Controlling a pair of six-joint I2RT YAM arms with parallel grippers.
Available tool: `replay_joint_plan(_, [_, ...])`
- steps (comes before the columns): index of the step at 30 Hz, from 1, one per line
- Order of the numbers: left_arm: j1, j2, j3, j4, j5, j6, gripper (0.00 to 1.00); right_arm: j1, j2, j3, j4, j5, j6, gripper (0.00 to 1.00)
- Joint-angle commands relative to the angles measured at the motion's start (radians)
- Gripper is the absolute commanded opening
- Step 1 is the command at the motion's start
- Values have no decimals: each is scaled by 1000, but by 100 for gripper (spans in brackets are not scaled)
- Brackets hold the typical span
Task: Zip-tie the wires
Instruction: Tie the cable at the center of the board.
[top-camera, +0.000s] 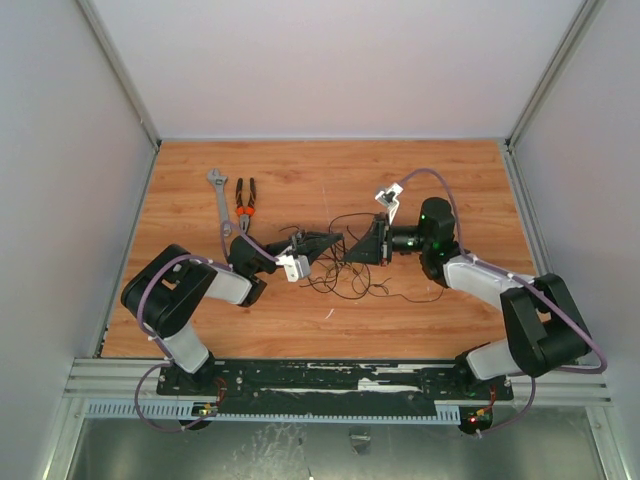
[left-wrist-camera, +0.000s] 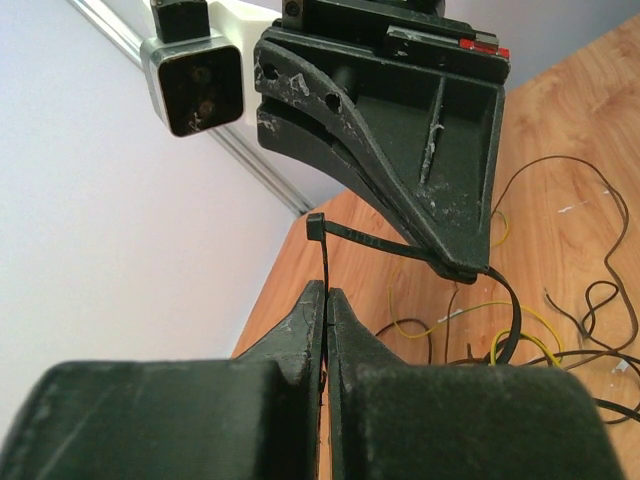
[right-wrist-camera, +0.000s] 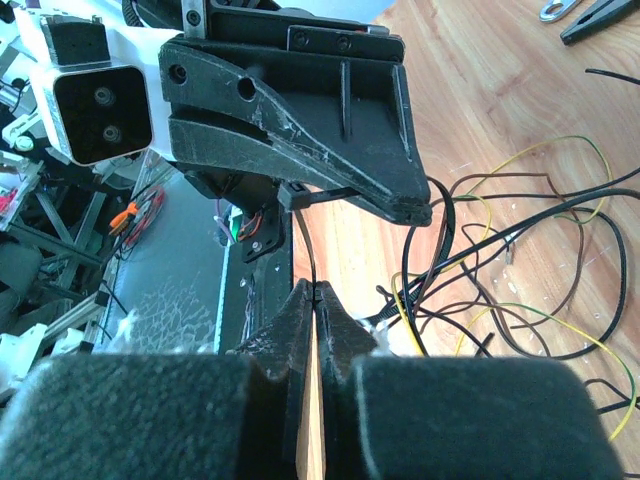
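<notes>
The wires (top-camera: 345, 278) lie in a loose tangle of black and olive-yellow strands on the middle of the wooden table (top-camera: 450, 170). My two grippers meet tip to tip just above them. My left gripper (left-wrist-camera: 326, 292) is shut on the thin black zip tie (left-wrist-camera: 322, 256), which runs up to its square head (left-wrist-camera: 315, 226) and bends right under the right gripper's fingers (left-wrist-camera: 440, 200), then loops down around wire strands (left-wrist-camera: 520, 340). My right gripper (right-wrist-camera: 315, 290) is also shut on the zip tie (right-wrist-camera: 305, 240), below its head (right-wrist-camera: 290, 195). The wires (right-wrist-camera: 520, 300) spread to the right.
A wrench (top-camera: 218, 200) and orange-handled pliers (top-camera: 245, 197) lie at the back left of the table. Grey walls close the table's left, right and far sides. The arm bases stand on a black rail (top-camera: 330, 378) at the near edge.
</notes>
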Motion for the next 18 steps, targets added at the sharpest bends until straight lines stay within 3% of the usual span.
replay_joint_plan(1, [-9,-28,7,324,11,25,0,-9,-37,35,-21,0,-26,0])
replay_joint_plan(18, [-10,-19,49,323,29,35,0,-10,-44,36,-42,1,-25,0])
